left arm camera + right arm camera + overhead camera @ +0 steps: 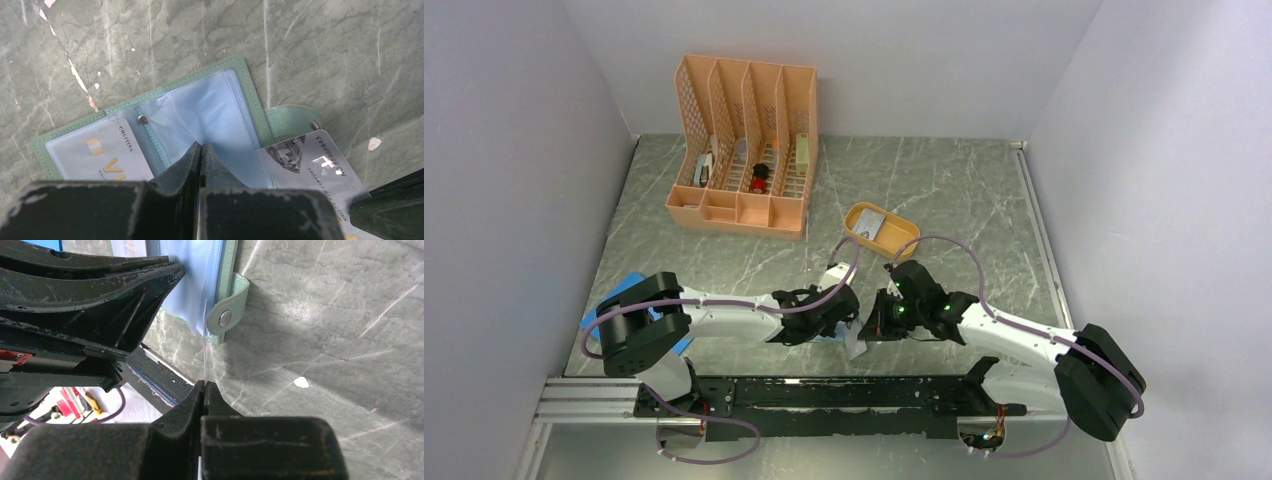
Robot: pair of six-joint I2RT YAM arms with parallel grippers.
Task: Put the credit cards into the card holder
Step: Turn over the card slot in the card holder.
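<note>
At nine o'clock on the marbled grey-green desk (964, 190), a flat bright blue sheet (624, 284) was seen, partly covered by the left arm. Toward eleven o'clock stood a peach plastic file organiser (744, 150) with latticed walls and four upright slots. Near six o'clock the card holder (200, 110) was laid open and flat, with a dull green stitched border, rounded corners and glossy clear pockets over pale blue. A pale grey pocketed card (100, 155) with gold marks was lodged in its nine-o'clock pocket. The left fingers (190, 160), black and scuffed, were pressed together with no gap, their tips set on the clear sleeve near the fold. Whether plastic was pinched between them could not be told. At three o'clock of the holder a rounded snap tab (227, 315) with a metal stud was seen. Just beside it was the held card (310, 160), thin, stiff and grey-white with printed digits, its far corner at the holder's rim. The right fingers (192, 405) were clamped on its near edge. At one o'clock of both arms' tips sat a smooth orange oval tray (904, 238) with a pale tray card (871, 222) lying inside.
</note>
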